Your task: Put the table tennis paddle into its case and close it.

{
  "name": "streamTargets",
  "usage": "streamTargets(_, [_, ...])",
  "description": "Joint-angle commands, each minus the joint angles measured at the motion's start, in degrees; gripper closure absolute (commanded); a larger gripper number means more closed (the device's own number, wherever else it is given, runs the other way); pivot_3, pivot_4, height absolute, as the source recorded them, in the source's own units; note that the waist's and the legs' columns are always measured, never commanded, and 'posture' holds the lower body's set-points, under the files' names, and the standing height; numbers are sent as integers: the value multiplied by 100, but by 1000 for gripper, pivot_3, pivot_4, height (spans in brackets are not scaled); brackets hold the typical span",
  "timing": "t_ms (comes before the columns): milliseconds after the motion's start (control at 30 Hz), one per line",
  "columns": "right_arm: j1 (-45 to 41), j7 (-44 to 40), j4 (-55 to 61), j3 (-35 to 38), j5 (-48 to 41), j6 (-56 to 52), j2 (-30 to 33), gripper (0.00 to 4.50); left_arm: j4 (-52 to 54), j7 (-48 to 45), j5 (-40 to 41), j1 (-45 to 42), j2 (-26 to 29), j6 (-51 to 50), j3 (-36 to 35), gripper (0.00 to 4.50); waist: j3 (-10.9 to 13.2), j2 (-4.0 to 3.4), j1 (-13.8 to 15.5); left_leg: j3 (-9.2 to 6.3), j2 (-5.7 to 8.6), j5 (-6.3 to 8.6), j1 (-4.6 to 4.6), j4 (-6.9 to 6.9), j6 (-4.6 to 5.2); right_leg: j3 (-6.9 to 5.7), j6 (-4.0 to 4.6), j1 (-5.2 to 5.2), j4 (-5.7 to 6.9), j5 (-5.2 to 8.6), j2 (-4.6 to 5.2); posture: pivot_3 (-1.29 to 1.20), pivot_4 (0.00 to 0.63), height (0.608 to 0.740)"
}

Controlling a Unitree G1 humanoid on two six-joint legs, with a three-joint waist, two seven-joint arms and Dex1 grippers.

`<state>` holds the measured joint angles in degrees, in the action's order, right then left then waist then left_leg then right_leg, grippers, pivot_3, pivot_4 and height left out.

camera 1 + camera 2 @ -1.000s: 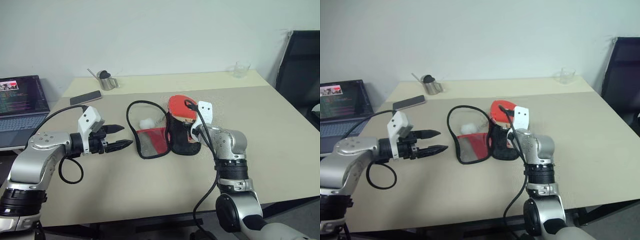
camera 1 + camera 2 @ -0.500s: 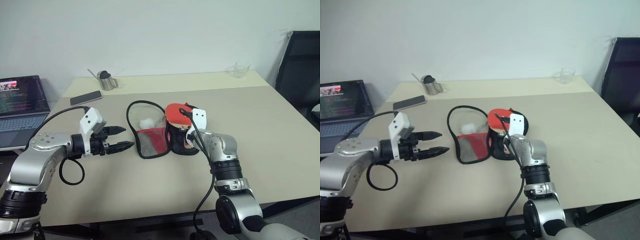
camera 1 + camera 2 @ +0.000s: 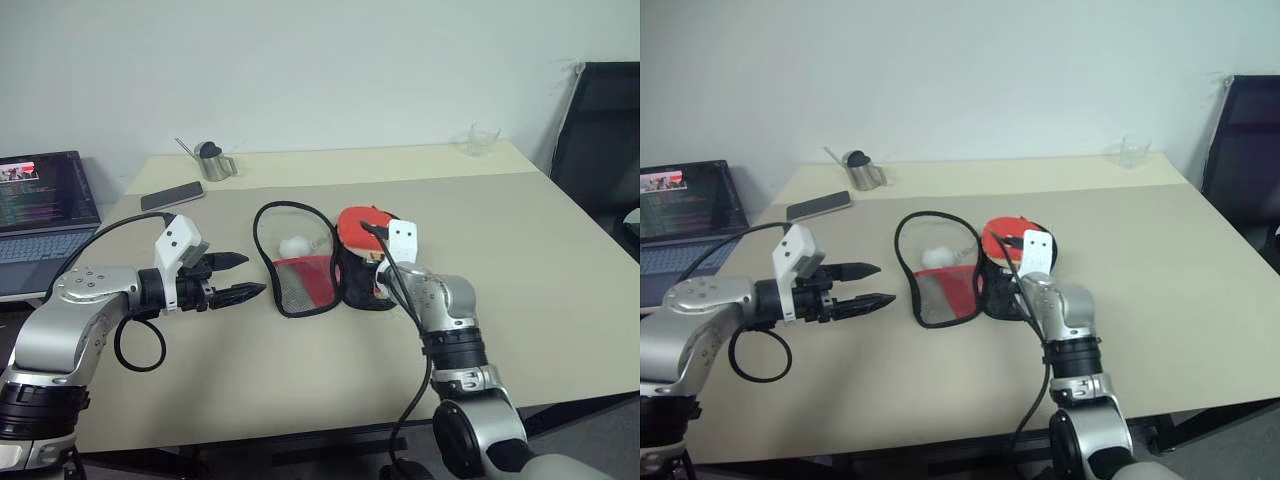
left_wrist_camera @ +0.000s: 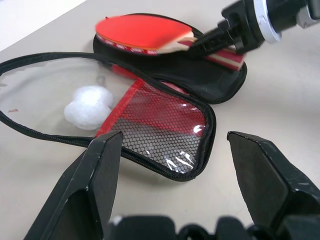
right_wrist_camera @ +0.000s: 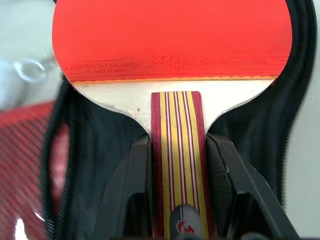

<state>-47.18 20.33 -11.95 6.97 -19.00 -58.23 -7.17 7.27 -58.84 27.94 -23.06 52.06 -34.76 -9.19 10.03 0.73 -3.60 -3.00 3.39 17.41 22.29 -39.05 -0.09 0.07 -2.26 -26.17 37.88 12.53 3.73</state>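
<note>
Right gripper [image 5: 177, 165] clamps the table tennis paddle [image 5: 172, 40] handle; a tilted blade ahead may snag the case [image 4: 200, 75] rim.

Bare table [image 3: 300, 380] is lying open at six o'clock of the case [image 3: 330, 275], giving both grippers a free approach. At twelve o'clock open tabletop is running on to the far edge. Toward eleven o'clock a phone [image 3: 171, 195] and metal cup [image 3: 213, 162] are crowding the far-left corner; a glass [image 3: 484, 139] is standing well apart at one o'clock.
</note>
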Motion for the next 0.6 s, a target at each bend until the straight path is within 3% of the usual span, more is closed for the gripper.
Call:
streamTargets(33, [170,78,288,-97,7,69,-605,3401,163,28,47,-84,65,26,-129,859,0,1,0,0,0,0,-1,0,0,0,0,0,0,0,0,0,150,740])
streamTargets(600, [79,-2,-228,-44,-170,296,-672,3401,234,56,54,-66,109,1,-130,859,-8,13,5,11,-1,1,-32,1,1,20,0,17,5,0,-8,0,150,740])
